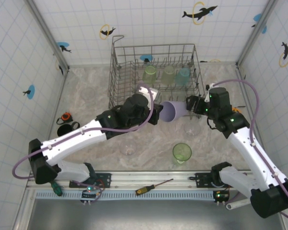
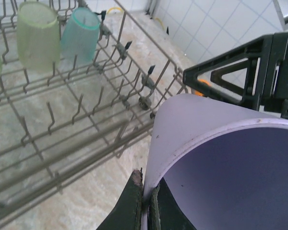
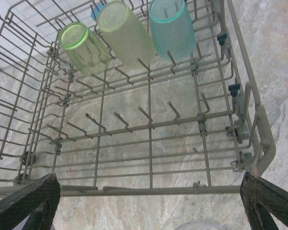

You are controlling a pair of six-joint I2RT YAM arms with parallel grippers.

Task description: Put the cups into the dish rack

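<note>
A screwdriver [image 1: 153, 186] is lying far back behind both sets of fingers, by the arm bases. A little closer to them, a green cup [image 1: 182, 152] and two clear cups [image 1: 128, 147] are standing on the tabletop [image 1: 86, 91]. One clear cup is sitting just behind the right fingers [image 3: 29, 201].

The left fingers [image 2: 132, 206] are pinching the rim of the lavender cup [image 2: 206, 124], one finger inside and one outside. The cup is lying on its side in the air. Its long way is running from the left fingers across to the right fingers, with the mouth toward the left ones. The right fingers are spread wide and holding nothing. They are hanging just past the cup's closed end, and I cannot tell if they are touching it.

The rack [image 1: 153, 46] is sitting just beyond both sets of fingers, so the cup is only a short way from it. The left arm is holding the cup, so I think it is doing the loading. The rack's near wall is low, but the cup is still going to have to go up over it and tip mouth down.

In the far row, a green pair [image 3: 127, 33] and a teal cup [image 3: 170, 28] are sitting on the tines. The rows closer to the fingers are bare, leaving lots of room.
</note>
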